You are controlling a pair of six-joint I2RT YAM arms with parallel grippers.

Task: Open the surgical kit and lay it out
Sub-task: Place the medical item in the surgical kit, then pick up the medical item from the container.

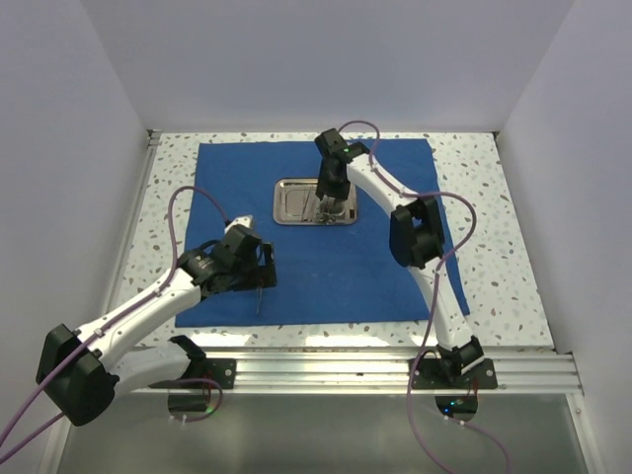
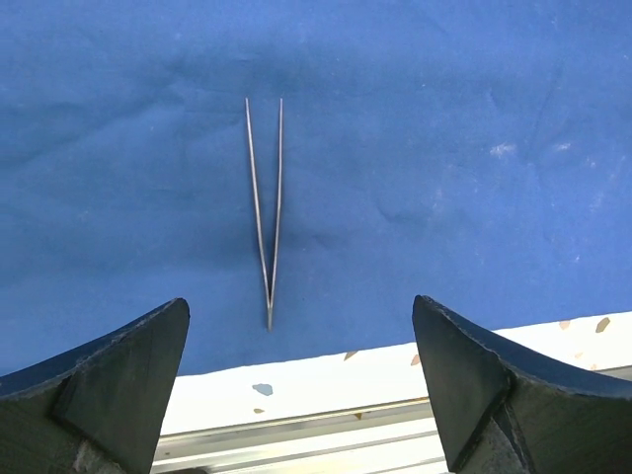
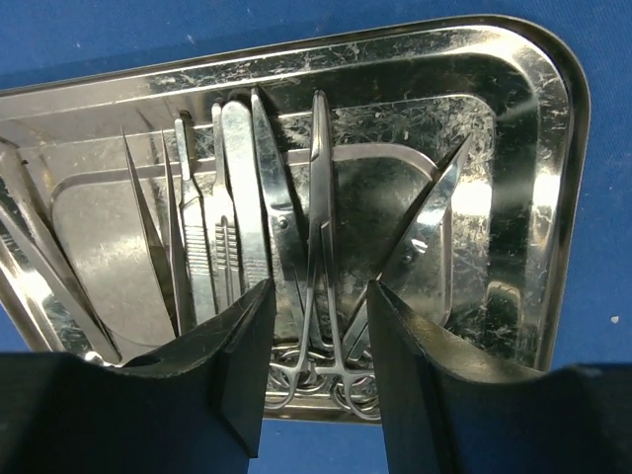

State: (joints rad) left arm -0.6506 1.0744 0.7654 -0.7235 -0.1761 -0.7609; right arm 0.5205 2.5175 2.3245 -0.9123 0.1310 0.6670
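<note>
The royal-blue cloth (image 1: 385, 247) lies spread flat on the table. The steel tray (image 1: 292, 202) sits on its far middle and holds several silver instruments. My right gripper (image 1: 332, 205) hangs over the tray, open, its fingers straddling the ring-handled forceps (image 3: 321, 188) without pinching them; the gripper (image 3: 318, 296) is just above their rings. A pair of tweezers (image 2: 265, 207) lies alone on the cloth near its front edge, also in the top view (image 1: 259, 298). My left gripper (image 1: 259, 267) is open and empty just above them, as the left wrist view (image 2: 299, 308) shows.
In the tray (image 3: 553, 128) lie pointed tweezers (image 3: 148, 227), scalpel handles (image 3: 232, 197) and scissors (image 3: 434, 212) beside the forceps. The speckled tabletop (image 1: 484, 247) borders the cloth. An aluminium rail (image 1: 375, 370) runs along the near edge. White walls enclose the sides.
</note>
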